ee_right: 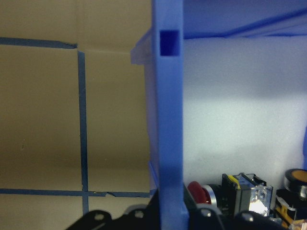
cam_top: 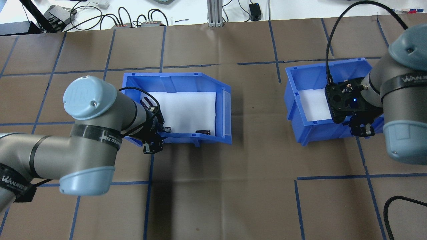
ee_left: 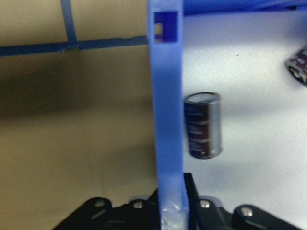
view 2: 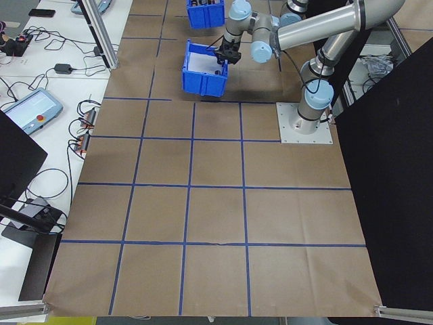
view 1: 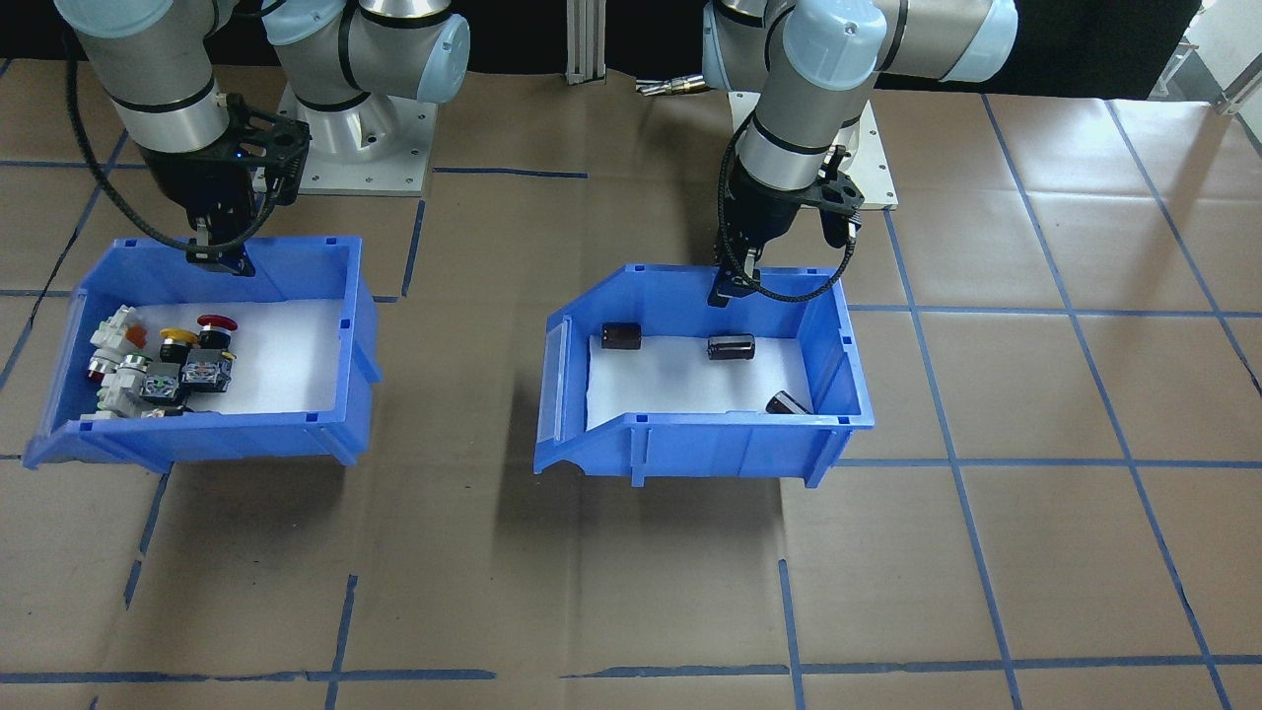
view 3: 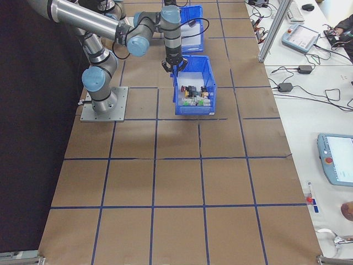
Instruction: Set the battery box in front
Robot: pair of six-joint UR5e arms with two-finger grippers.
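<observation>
Your left gripper (view 1: pixel 732 288) is clamped on the battery box (view 1: pixel 702 380) by its rear wall (good for dragging it forward); right gripper (view 1: pixel 219 254) likewise pinches the switch bin (view 1: pixel 212 350) wall.

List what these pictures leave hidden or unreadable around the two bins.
- Overhead: the left arm hides part of the battery box; the right arm hides the switches.
- Left wrist: the battery print is blurred.
- Both wrist views: the bin wall and bottom edge hide the jaws.

Blue battery box (view 1: pixel 690 434) – white liner (view 1: pixel 670 385) – dark cylinders (view 1: pixel 731 347)
</observation>
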